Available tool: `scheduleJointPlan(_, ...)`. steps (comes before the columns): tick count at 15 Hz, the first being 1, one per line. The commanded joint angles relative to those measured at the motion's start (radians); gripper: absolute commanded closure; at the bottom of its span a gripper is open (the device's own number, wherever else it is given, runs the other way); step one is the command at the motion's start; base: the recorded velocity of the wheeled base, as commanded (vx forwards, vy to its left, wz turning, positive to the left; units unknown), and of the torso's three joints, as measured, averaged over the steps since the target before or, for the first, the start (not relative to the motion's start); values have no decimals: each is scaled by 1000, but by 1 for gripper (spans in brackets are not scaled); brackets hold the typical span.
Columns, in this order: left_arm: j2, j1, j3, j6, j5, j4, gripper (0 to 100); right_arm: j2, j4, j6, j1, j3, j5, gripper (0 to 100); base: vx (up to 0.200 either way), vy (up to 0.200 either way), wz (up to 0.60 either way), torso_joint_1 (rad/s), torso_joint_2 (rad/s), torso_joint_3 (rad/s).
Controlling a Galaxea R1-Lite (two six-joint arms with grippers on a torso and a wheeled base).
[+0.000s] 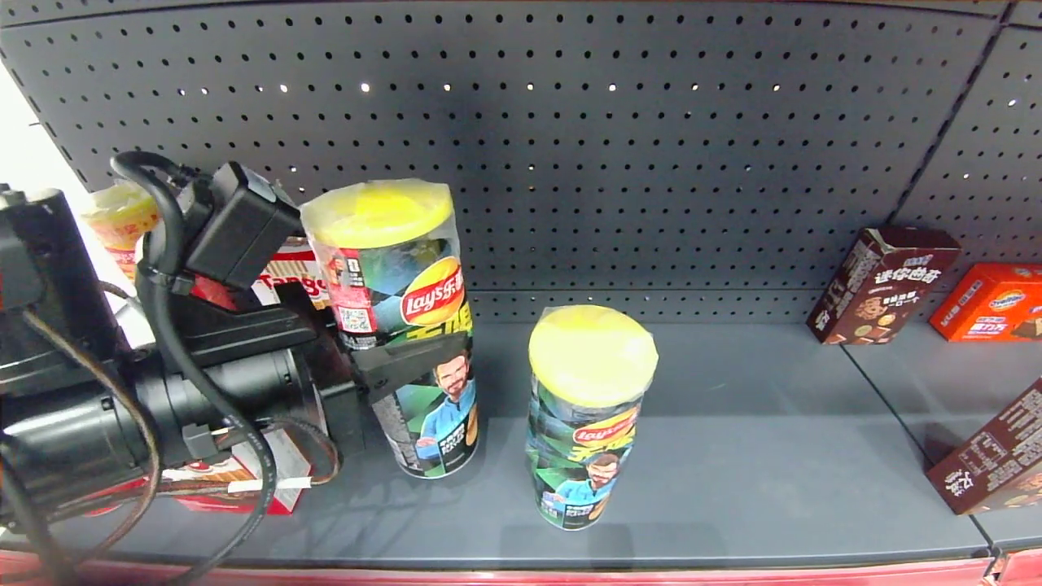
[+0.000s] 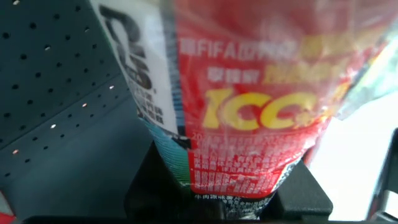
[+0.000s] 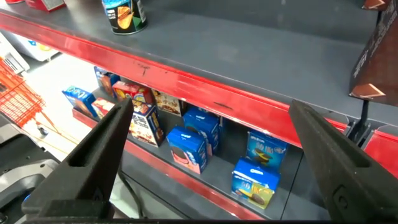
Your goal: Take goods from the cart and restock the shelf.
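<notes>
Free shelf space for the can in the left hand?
Widest bare patch: shelf between the standing can and the brown box at back right. Also a strip behind that can, along the pegboard. Crowded at the left end, where boxes sit beside the left hand and the held can.

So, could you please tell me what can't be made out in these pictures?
Head view: the left hand and its cables hide most of the red boxes.
Left wrist view: the held can is too close and blurred; its small print is unreadable.
Right wrist view: a chip can is cut by the top edge.
</notes>
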Motion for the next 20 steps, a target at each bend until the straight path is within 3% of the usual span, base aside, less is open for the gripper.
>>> scheduleJointPlan(1, 47, 15, -38, -3, -6, 3, 100, 2, 0, 0, 0, 0, 0, 0, 0, 0, 0, 0, 0, 0)
scheduleJointPlan(3, 93, 45, -84, 1, -11, 4, 100, 2, 0, 0, 0, 0, 0, 0, 0, 0, 0, 0, 0, 0)
scheduleJointPlan(5, 157, 56, -100, 67, -9, -1, 100, 2, 0, 0, 0, 0, 0, 0, 0, 0, 0, 0, 0, 0)
scheduleJointPlan(8, 254, 67, -148, 67, -75, -57, 100, 2, 0, 0, 0, 0, 0, 0, 0, 0, 0, 0, 0, 0)
scheduleJointPlan(11, 358, 78, -211, 66, -86, -152, 100, 2, 0, 0, 0, 0, 0, 0, 0, 0, 0, 0, 0, 0)
scheduleJointPlan(13, 400, 81, -269, 66, -143, -155, 100, 2, 0, 0, 0, 0, 0, 0, 0, 0, 0, 0, 0, 0)
scheduleJointPlan(17, 470, 81, -387, 66, -189, -155, 100, 2, 0, 0, 0, 0, 0, 0, 0, 0, 0, 0, 0, 0)
scheduleJointPlan(20, 489, 114, -450, 66, -375, -143, 100, 2, 0, 0, 0, 0, 0, 0, 0, 0, 0, 0, 0, 0)
